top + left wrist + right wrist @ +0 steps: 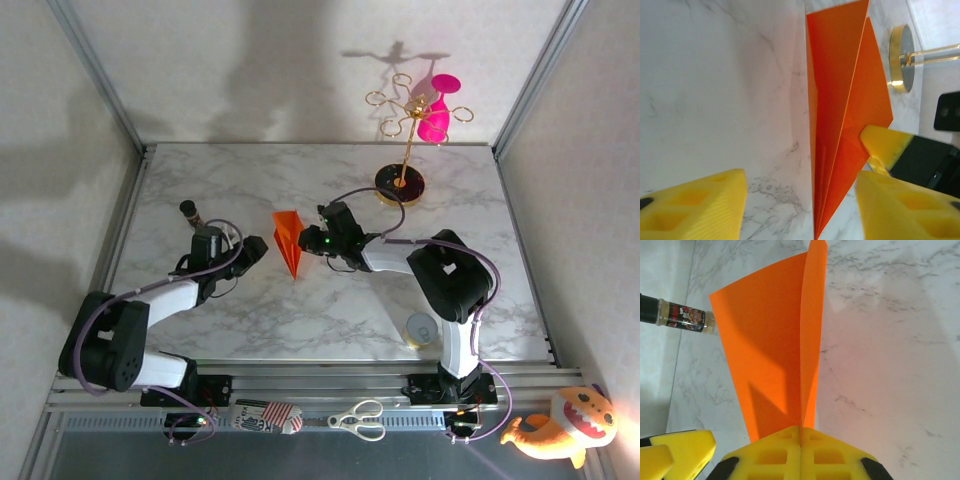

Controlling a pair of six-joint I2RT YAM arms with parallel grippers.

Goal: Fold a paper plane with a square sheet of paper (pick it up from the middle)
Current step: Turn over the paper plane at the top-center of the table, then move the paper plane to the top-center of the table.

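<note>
Top external: high behind the bases [180, 385], facing down. Wrist cameras: close, facing along their fingers [695, 210]. All share the paper plane [289, 243] between left claw [258, 250] and right claw [304, 240].

Both arms reach inward, elbows bent. The left gripper [258, 248] has its jaws apart; the right gripper [304, 240] pinches tight on the paper plane [288, 238].

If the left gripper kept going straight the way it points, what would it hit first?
Most likely the orange paper plane, held just ahead of the left gripper by the right gripper. That right gripper sits right behind it. Exact depth is hard to judge.
</note>
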